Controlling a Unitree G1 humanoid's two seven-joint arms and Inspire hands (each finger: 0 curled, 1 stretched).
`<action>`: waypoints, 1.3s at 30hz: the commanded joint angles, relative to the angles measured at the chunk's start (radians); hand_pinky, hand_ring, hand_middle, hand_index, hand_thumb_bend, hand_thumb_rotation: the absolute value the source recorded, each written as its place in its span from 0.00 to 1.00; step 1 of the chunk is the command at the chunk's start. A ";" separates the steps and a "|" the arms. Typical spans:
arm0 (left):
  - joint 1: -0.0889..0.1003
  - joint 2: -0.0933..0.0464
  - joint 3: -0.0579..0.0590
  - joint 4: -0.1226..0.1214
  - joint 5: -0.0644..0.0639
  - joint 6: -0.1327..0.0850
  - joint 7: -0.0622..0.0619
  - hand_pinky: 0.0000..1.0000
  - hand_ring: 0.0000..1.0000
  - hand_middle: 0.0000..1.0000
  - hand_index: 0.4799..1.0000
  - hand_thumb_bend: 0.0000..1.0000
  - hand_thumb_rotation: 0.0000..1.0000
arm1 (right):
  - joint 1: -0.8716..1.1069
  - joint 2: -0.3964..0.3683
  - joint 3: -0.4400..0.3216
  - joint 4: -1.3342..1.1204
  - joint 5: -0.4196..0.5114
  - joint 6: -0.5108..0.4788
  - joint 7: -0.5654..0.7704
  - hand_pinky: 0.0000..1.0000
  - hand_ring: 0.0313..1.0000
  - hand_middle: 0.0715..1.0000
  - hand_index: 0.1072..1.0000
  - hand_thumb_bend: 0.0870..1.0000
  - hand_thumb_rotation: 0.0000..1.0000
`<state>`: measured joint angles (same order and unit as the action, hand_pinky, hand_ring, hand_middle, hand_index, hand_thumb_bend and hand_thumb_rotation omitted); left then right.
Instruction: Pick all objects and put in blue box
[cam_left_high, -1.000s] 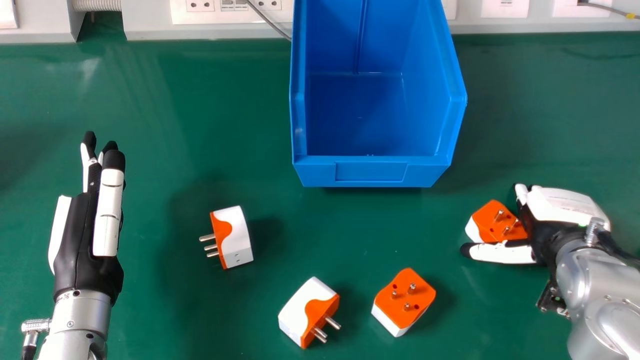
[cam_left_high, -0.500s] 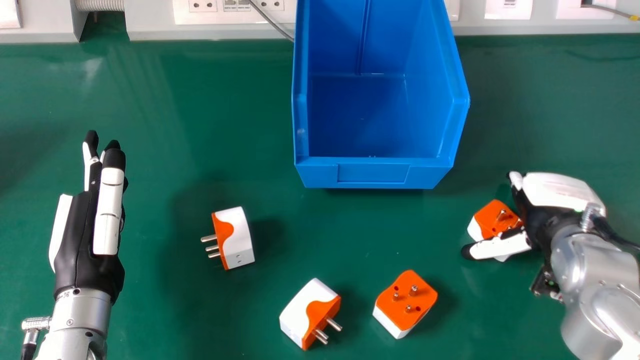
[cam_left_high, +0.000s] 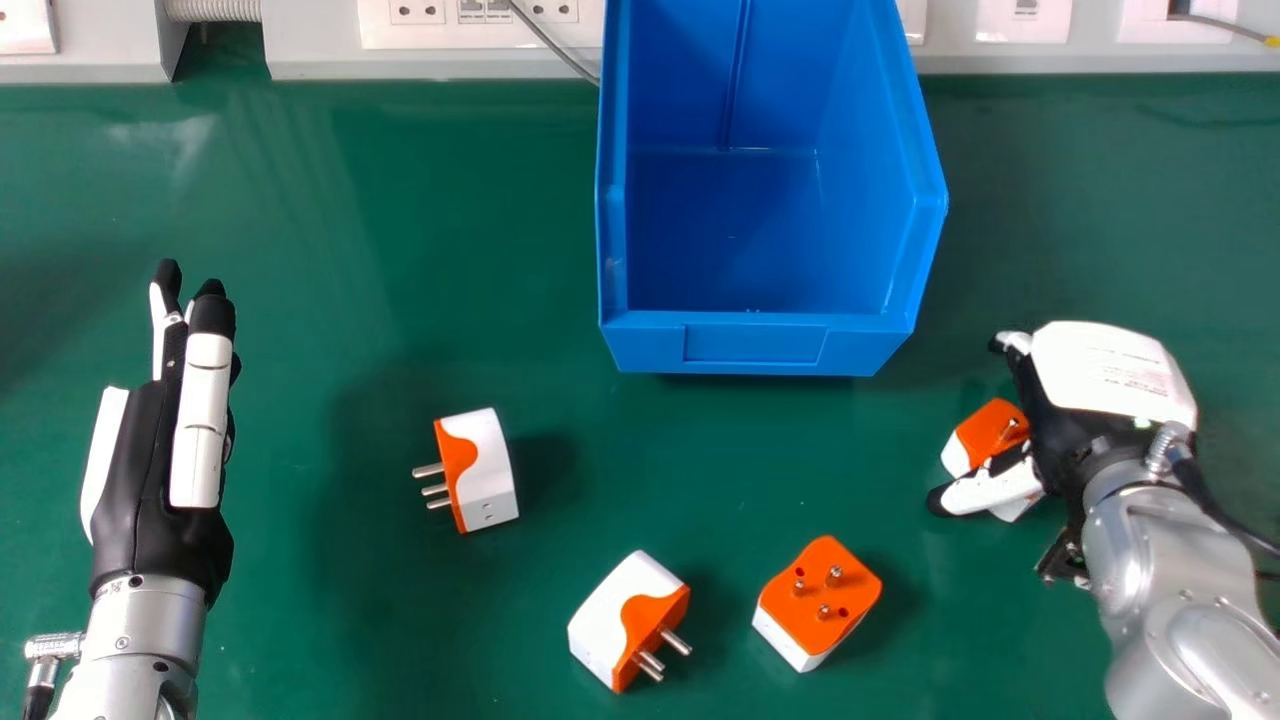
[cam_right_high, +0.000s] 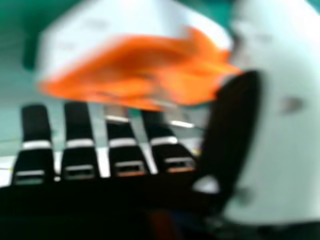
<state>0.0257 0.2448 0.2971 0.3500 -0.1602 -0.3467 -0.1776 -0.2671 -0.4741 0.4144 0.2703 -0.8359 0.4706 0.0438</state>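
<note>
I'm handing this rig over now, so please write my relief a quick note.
Left hand: open, idle at the head view's left.
Right hand: at the rightmost adapter; firm grip unclear.
Left adapter, white-topped middle adapter, orange-topped adapter: on the table, nearer than the blue box.
Done: none boxed.
Left: all four.

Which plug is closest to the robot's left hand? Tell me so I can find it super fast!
Start at the big blue box, then look down and left, toward the robot's left hand. There's a white-and-orange plug. Its three metal pins point left; the next plug's point down and right.
</note>
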 joint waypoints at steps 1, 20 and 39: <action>-0.014 0.017 0.012 -0.022 -0.015 -0.001 -0.005 1.00 1.00 1.00 1.00 0.70 1.00 | 0.046 -0.035 -0.031 0.061 -0.007 0.025 -0.018 0.42 0.51 0.58 0.63 0.45 0.07; -0.012 0.028 0.022 -0.037 -0.036 0.018 -0.019 1.00 1.00 1.00 1.00 0.69 1.00 | 0.045 0.020 -0.103 0.033 0.065 0.100 -0.050 0.34 0.44 0.51 0.55 0.44 0.01; -0.019 0.035 0.038 -0.036 -0.050 0.023 -0.049 1.00 1.00 1.00 1.00 0.57 1.00 | 0.077 0.099 -0.247 0.003 0.192 0.104 -0.167 0.32 0.42 0.49 0.52 0.44 0.00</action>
<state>0.0212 0.2616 0.3253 0.3283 -0.1978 -0.3152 -0.2207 -0.2118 -0.3608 0.2274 0.2570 -0.6535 0.5476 -0.0743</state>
